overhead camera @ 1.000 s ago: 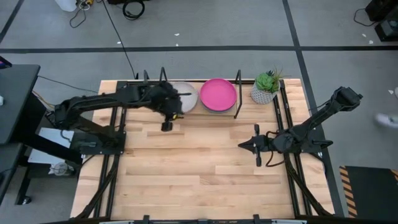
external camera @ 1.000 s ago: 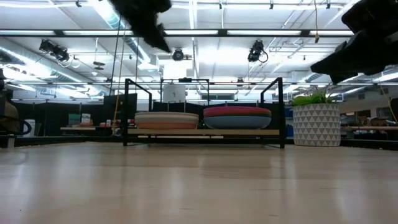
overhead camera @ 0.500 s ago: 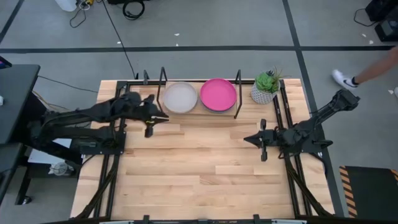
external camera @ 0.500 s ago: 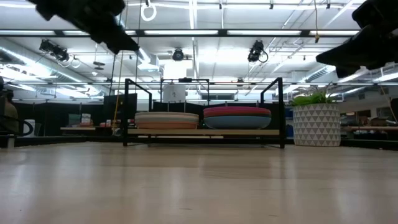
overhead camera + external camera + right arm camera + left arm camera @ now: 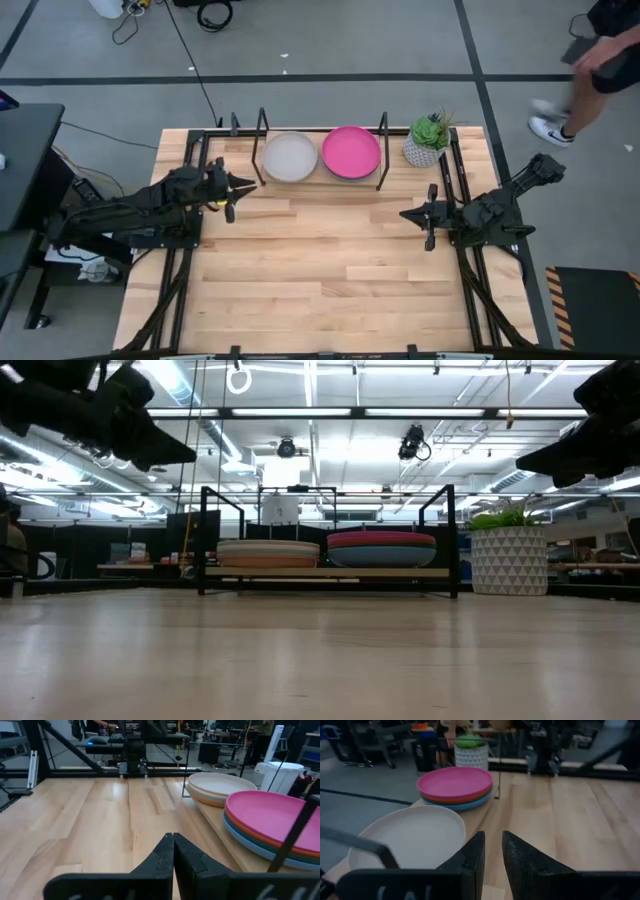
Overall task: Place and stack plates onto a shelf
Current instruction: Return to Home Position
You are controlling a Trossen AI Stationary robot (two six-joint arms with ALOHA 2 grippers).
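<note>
On the low wooden shelf (image 5: 330, 572), between its black wire uprights (image 5: 383, 150), stand two stacks of plates. The left stack has a cream-white plate (image 5: 290, 157) on top. The right stack has a magenta plate (image 5: 351, 152) on top, with orange and light blue rims below it (image 5: 465, 802). My left gripper (image 5: 244, 183) hovers just left of the cream-white stack; its fingers (image 5: 493, 837) stand a narrow gap apart and hold nothing. My right gripper (image 5: 404, 214) is shut (image 5: 173, 837) and empty, above the table's right part.
A small potted green plant (image 5: 428, 140) stands right of the shelf at the far right corner. Black frame rails run along the table's left (image 5: 185, 230) and right (image 5: 462, 250) sides. A person (image 5: 600, 50) walks on the floor beyond the far right corner.
My left gripper has drawn back from over the cream-white stack toward the table's left edge and come lower in the low view. My right gripper has gone a little toward the right and far edges. The plates have stayed still. A person has walked in at the far right.
</note>
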